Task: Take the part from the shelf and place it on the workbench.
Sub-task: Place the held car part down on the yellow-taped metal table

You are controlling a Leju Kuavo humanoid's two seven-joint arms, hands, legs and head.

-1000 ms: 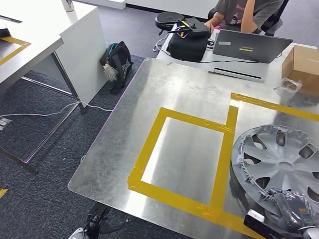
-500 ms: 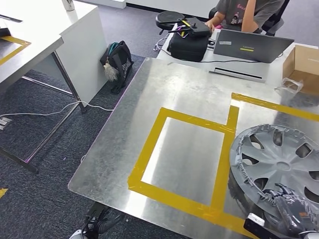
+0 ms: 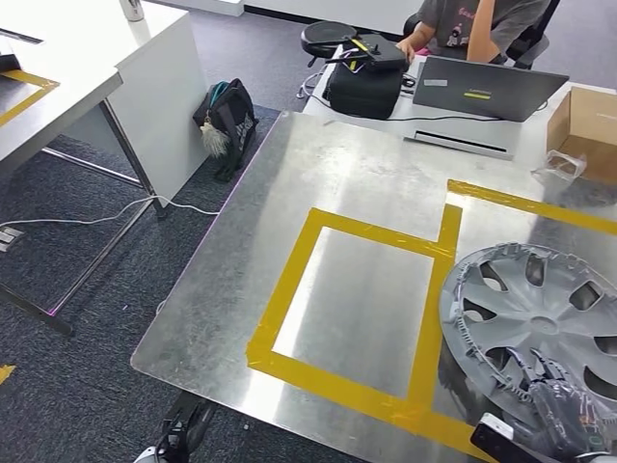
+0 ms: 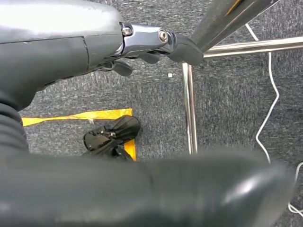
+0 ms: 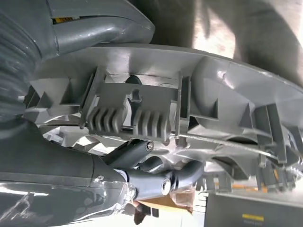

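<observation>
The part is a grey plastic hubcap over the right side of the metal workbench. It lies to the right of a square marked in yellow tape, its left rim just over the tape. My right hand grips its near rim. In the right wrist view the thumb lies under the ribbed rim of the hubcap and the fingers curl over it. My left hand hangs below the bench's near edge, its fingers stretched out and holding nothing.
Beyond the bench sit a laptop, a black bag and a cardboard box, with a seated person behind. A backpack leans on a white desk at left. A white cable crosses the carpet.
The hubcap has shifted a little to the left, up to the yellow tape, with my right hand still on its rim. My left hand has barely moved.
</observation>
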